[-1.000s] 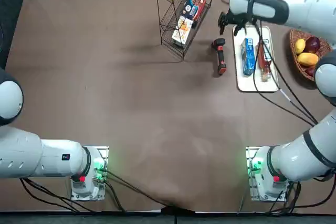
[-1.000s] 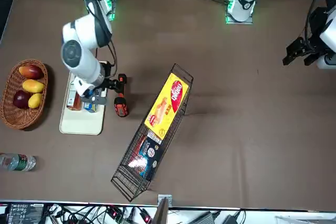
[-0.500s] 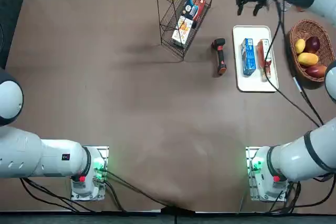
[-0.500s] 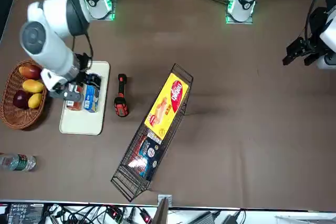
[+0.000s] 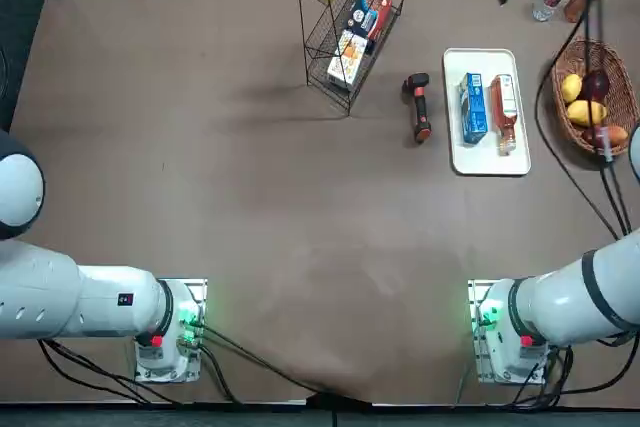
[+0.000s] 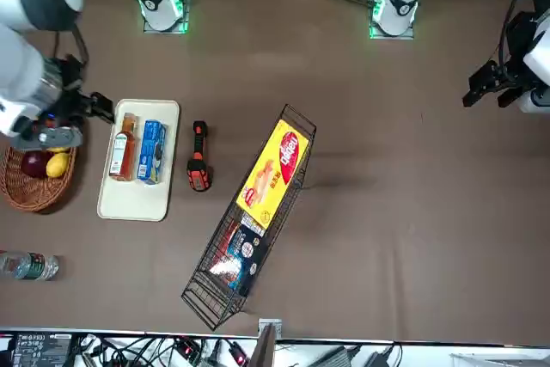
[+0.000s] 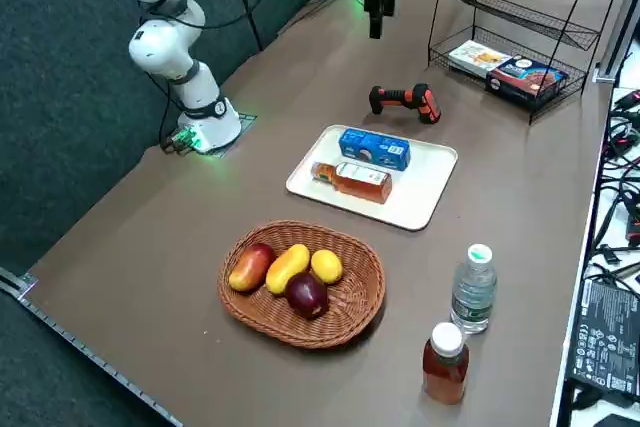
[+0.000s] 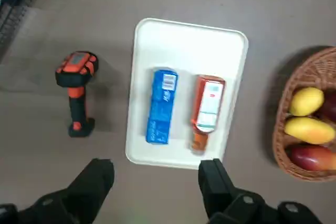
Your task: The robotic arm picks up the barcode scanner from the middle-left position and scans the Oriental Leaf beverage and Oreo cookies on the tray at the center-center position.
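right gripper: one, its two fingers point(image 8: 212, 179) spread apart with nothing between them, raised above the table
barcode scanner: one, black and red, lying on the table point(image 5: 250, 197) beside the tray, not touching it
tray: one, white point(image 5: 485, 165), holding two things
oreo cookies: one blue pack point(image 5: 473, 108), on the tray
oriental leaf beverage: one bottle point(image 5: 504, 113), lying on its side next to the oreo cookies, apart from them
wicker basket: one point(image 7: 262, 320), with four fruits point(image 7: 289, 269) in it, two of them yellow
standing bottles: two, one clear point(image 7: 474, 289), one amber with a white cap point(image 7: 445, 364)
wire rack: one point(image 5: 349, 95), with boxes on it
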You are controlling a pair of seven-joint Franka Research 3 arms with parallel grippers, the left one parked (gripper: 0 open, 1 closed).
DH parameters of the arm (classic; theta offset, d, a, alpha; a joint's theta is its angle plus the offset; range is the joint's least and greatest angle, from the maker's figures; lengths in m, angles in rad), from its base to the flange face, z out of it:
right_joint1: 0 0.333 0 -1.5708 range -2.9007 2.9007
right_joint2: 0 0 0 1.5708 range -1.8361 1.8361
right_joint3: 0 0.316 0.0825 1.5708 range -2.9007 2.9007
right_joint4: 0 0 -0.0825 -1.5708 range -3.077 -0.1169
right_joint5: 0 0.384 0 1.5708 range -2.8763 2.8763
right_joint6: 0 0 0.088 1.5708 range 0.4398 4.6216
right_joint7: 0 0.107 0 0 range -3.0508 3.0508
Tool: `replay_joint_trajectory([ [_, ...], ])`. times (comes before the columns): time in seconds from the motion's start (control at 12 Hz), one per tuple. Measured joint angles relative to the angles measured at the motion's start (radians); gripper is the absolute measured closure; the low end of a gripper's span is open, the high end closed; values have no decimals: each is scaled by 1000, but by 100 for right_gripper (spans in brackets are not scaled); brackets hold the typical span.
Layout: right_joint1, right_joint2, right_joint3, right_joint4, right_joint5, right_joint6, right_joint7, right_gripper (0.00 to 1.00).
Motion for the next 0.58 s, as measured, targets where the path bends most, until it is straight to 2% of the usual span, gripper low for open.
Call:
replay_joint_trajectory([
  [0.17,-3,-2,-36,60,0,-61,-53,0],
  [0.42,-13,-25,-42,102,0,-89,-57,0],
  [0.58,-100,-54,26,101,1,-102,-57,0],
])
